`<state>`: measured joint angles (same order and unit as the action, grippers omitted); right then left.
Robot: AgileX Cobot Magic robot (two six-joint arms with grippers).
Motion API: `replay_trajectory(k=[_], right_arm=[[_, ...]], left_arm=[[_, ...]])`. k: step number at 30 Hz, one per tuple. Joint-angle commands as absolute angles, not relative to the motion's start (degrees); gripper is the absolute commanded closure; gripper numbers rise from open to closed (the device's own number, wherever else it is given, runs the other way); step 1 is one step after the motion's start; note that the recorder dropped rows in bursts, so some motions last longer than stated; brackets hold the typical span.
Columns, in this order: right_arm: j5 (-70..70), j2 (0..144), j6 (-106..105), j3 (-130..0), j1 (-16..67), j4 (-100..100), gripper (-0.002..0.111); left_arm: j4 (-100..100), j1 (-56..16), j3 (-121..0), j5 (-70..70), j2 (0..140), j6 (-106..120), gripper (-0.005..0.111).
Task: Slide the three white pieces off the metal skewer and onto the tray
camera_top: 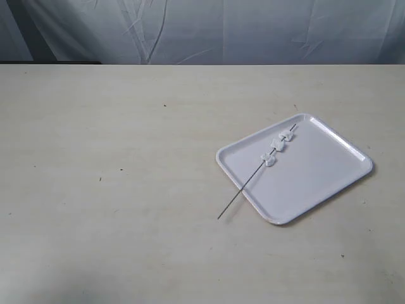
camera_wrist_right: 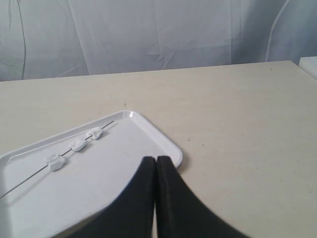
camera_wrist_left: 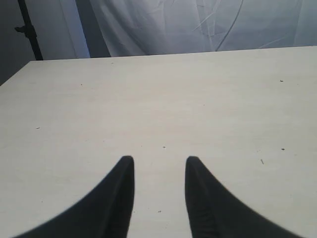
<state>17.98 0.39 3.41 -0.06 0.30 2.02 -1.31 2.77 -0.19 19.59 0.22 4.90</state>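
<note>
Exterior view: white tray (camera_top: 316, 174) right of centre on the pale table (camera_top: 126, 158), set at an angle. Across it, metal skewer (camera_top: 249, 182), one end near the tray's far corner, the other out over the rim and onto the table. Three white pieces (camera_top: 278, 145) threaded in a row, all over the tray. Left wrist view: left gripper (camera_wrist_left: 160, 159) spread apart, empty, over bare table. Right wrist view: right gripper (camera_wrist_right: 156, 159) closed tip to tip, holding nothing, tray and skewer beyond its tips.

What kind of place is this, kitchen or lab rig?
Probably a staged lab bench, not a kitchen: a plain pale table, a wrinkled cloth backdrop hung behind it, and a white tray with a skewer lying partly over its rim.
</note>
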Motion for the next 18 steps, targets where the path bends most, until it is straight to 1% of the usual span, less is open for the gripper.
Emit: replay_trajectory(k=[1, 12, 18], right_arm=[[17.4, 0.0, 3.1, 0.0, 0.0, 2.0, 0.109], [17.4, 0.0, 3.1, 0.0, 0.0, 1.4, 0.109], [13.8, 0.0, 3.1, 0.0, 0.0, 1.8, 0.109]], left_arm=[[-1.3, 2.8, 0.0, 19.2, 0.0, 4.9, 0.072], [-1.3, 2.1, 0.0, 19.3, 0.0, 4.9, 0.072], [-1.3, 2.1, 0.0, 19.3, 0.0, 4.9, 0.072]])
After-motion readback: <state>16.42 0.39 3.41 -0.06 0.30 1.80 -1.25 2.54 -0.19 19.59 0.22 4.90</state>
